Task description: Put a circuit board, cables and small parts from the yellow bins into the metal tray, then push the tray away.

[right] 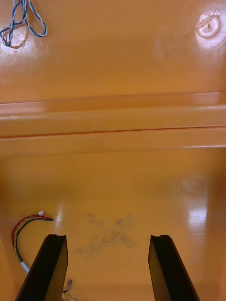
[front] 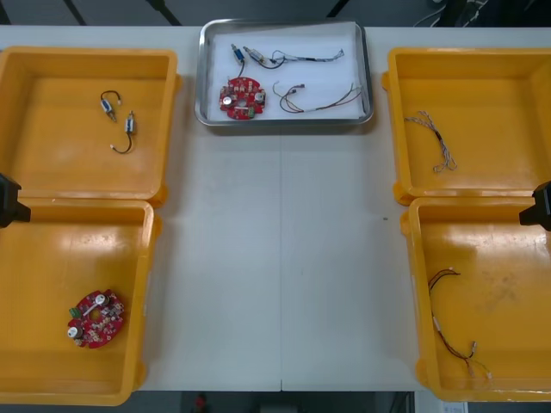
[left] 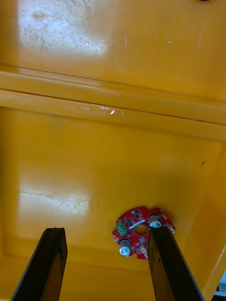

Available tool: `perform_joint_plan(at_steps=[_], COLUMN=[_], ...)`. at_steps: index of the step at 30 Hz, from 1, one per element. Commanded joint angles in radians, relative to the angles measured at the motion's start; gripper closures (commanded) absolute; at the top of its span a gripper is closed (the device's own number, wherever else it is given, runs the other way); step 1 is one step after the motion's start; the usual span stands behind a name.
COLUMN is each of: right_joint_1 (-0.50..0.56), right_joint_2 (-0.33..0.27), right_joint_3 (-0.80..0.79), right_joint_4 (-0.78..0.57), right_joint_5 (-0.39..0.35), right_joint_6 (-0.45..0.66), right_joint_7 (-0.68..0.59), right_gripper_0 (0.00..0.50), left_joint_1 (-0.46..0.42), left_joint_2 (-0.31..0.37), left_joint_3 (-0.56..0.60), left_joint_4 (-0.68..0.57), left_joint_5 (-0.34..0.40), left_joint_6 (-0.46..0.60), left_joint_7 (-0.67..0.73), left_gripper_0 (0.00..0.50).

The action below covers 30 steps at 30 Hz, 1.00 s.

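Note:
The metal tray [front: 285,124] sits at the table's far middle, white inside. It holds a red circuit board [front: 242,95], cables [front: 317,96] and two small metal parts [front: 238,54]. My left gripper [front: 9,205] hangs at the left edge over the near left bin [front: 52,258]. Its wrist view shows it open [left: 106,263] above another red circuit board [left: 140,232], which lies beside one finger. My right gripper [front: 540,206] is at the right edge, open [right: 108,263] over the near right bin [right: 141,188], with a red and yellow cable [right: 28,223] beside one finger.
The far left bin [front: 52,95] holds two small metal parts [front: 108,105] with black cables. A blue and white cable [front: 435,142] lies in the far right bin [front: 499,95]. The near left board [front: 95,317] and near right cable [front: 452,327] lie in their bins.

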Motion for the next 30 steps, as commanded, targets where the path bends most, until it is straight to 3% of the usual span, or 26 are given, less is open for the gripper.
perform_joint_plan(at_steps=[1, 30], right_joint_1=[0.013, 0.013], right_joint_2=[0.009, 0.009], right_joint_3=[0.006, 0.006], right_joint_4=[-0.002, -0.002], right_joint_5=[0.001, 0.001], right_joint_6=[0.005, 0.005], right_joint_7=[0.041, 0.041], right_gripper_0=[0.000, 0.000], left_joint_1=[0.014, 0.014], left_joint_2=[0.046, 0.046], left_joint_3=[0.033, 0.033], left_joint_4=[-0.006, -0.006], left_joint_5=[-0.009, -0.009], left_joint_6=[-0.007, -0.007], left_joint_7=[0.040, 0.040], left_gripper_0=[0.000, 0.000])
